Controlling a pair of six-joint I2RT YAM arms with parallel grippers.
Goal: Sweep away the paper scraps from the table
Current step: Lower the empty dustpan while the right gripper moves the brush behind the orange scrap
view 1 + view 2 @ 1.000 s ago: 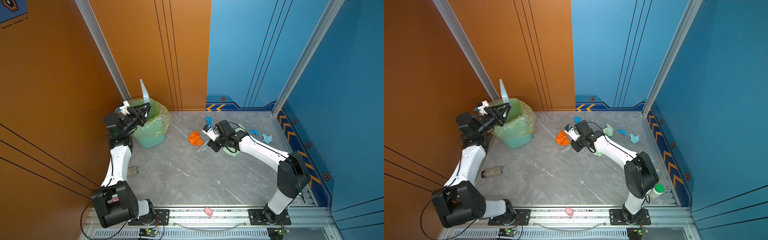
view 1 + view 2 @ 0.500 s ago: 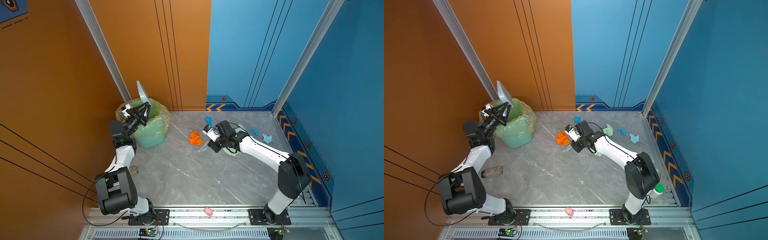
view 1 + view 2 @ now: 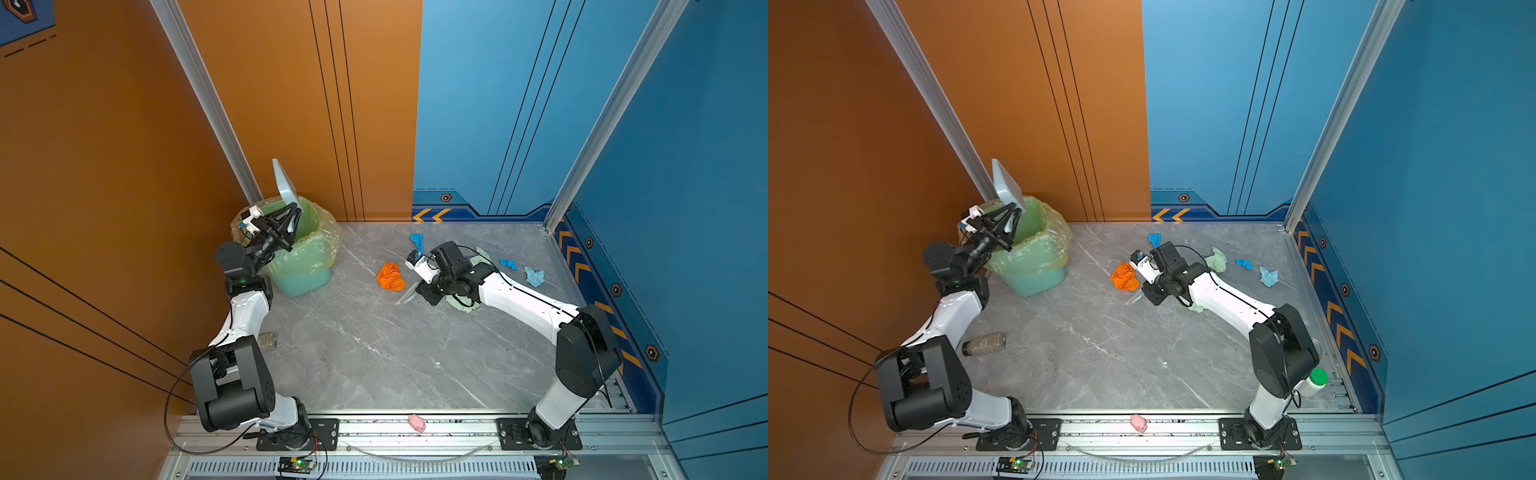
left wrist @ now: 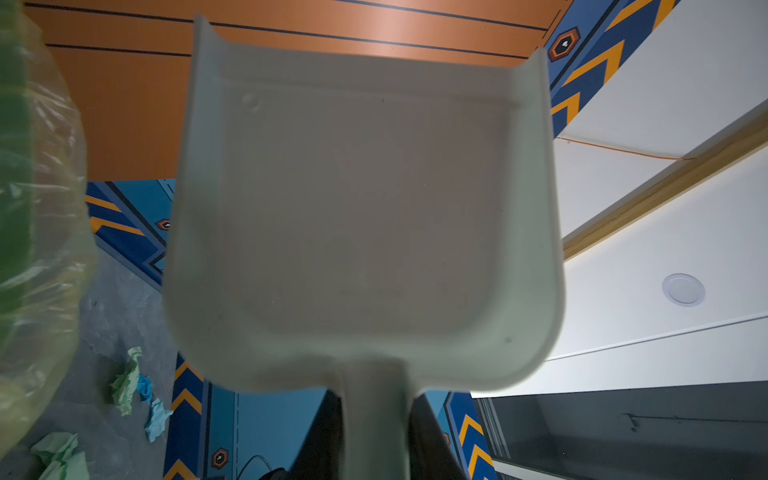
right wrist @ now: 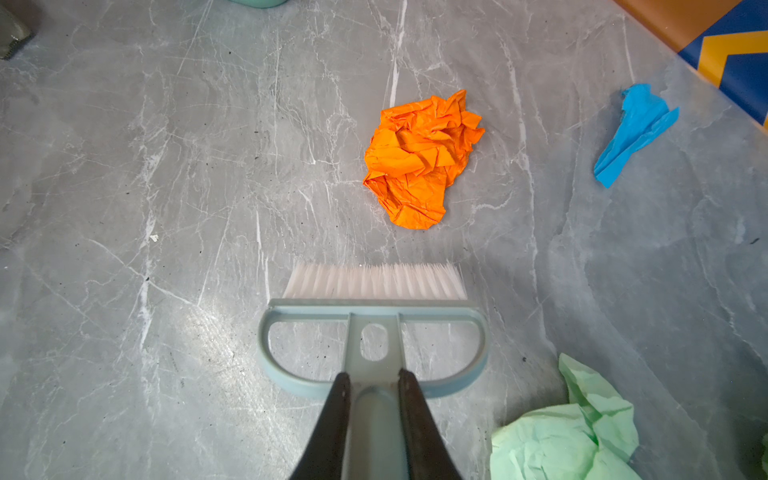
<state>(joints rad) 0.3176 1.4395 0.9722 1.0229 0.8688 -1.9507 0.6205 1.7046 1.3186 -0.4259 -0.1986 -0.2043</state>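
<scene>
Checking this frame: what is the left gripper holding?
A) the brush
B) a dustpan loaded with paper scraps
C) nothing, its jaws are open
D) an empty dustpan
D: in the left wrist view the left gripper is shut on the handle of the dustpan, and the pan's inside is bare, with no scraps in it.

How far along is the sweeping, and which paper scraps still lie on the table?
Probably one load is dumped: the left end effector holds the empty dustpan upright over the green bin. In hand: the right end effector grips the brush, bristles just short of the orange scrap. Left on the table: that scrap, a blue scrap, pale green scraps, two smaller blue scraps.
</scene>
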